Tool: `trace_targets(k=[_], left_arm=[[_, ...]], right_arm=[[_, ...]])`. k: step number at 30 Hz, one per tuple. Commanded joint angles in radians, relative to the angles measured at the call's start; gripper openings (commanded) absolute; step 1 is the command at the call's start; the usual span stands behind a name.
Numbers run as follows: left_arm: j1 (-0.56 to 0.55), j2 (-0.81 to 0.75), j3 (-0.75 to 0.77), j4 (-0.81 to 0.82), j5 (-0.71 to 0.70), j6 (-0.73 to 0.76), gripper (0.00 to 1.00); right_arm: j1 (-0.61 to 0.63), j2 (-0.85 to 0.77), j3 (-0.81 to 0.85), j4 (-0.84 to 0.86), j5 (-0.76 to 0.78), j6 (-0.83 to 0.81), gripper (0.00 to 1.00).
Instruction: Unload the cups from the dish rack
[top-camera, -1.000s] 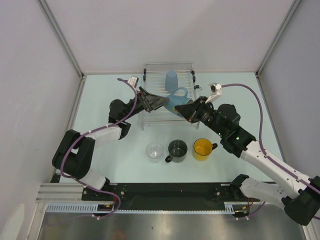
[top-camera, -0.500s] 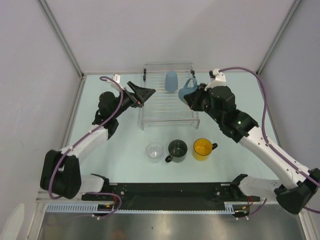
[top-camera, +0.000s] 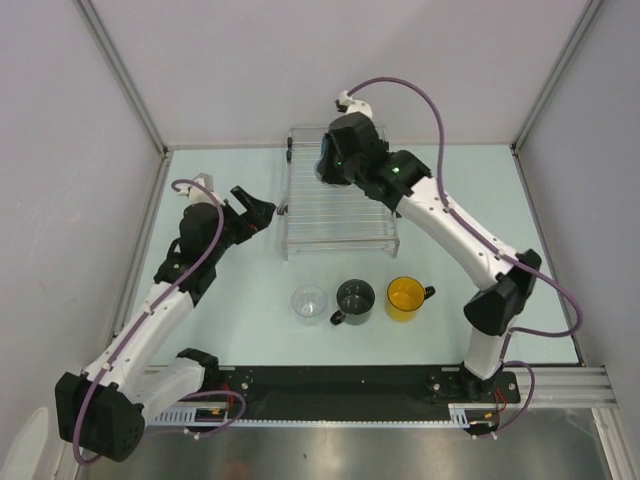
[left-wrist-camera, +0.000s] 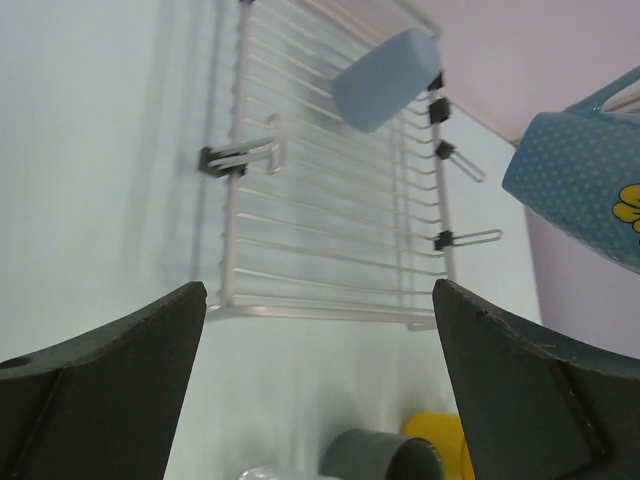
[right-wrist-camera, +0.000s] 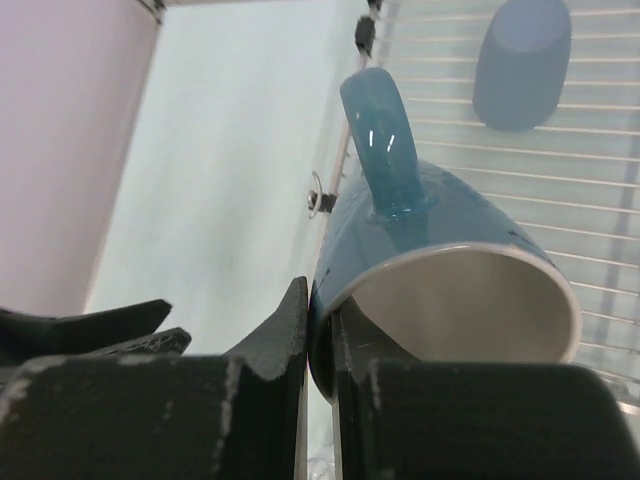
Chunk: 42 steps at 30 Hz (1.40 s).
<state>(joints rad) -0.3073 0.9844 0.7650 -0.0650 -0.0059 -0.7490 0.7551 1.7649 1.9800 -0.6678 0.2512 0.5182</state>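
Right wrist view: the right hand (right-wrist-camera: 320, 325) is clenched on the rim of the blue mug (right-wrist-camera: 455, 215), one finger inside and one outside. The handle points away from the hand, and the mug is held in the air above the dish rack (right-wrist-camera: 600, 190). Beyond it the pale blue cup (right-wrist-camera: 522, 62) sits on the rack's bars. The left hand (left-wrist-camera: 320, 300) hangs released just left of the rack, holding nothing. On the counter (top-camera: 250, 290) in front of the rack stand the glass (top-camera: 310, 303), the grey mug (top-camera: 354, 298) and the yellow mug (top-camera: 405, 297).
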Motion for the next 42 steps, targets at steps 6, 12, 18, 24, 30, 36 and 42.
trace_targets(k=[6, 12, 18, 24, 30, 36, 42], left_arm=[[-0.003, -0.121, -0.049, -0.206, -0.18, 0.034, 1.0], [-0.003, -0.138, -0.062, -0.24, -0.166, -0.002, 1.0], [-0.006, -0.121, -0.069, -0.24, -0.147, -0.024, 1.0], [-0.027, -0.086, -0.023, -0.288, -0.226, -0.041, 0.98], [-0.044, -0.043, 0.0, -0.291, -0.208, -0.033, 0.99], [-0.044, -0.015, -0.001, -0.286, -0.166, -0.064, 0.99], [-0.044, 0.0, 0.002, -0.286, -0.189, -0.052, 0.99]], right_arm=[[-0.052, 0.188, 0.299, -0.306, 0.187, 0.055, 0.0], [-0.17, 0.165, 0.293, -0.392, 0.309, 0.16, 0.0], [-0.356, 0.176, 0.24, -0.438, 0.27, 0.155, 0.0], [-0.538, 0.225, 0.171, -0.406, 0.172, 0.171, 0.0], [-0.603, 0.349, 0.198, -0.335, 0.1, 0.125, 0.0], [-0.629, 0.531, 0.31, -0.361, 0.076, 0.105, 0.0], [-0.651, 0.633, 0.424, -0.401, 0.054, 0.114, 0.0]])
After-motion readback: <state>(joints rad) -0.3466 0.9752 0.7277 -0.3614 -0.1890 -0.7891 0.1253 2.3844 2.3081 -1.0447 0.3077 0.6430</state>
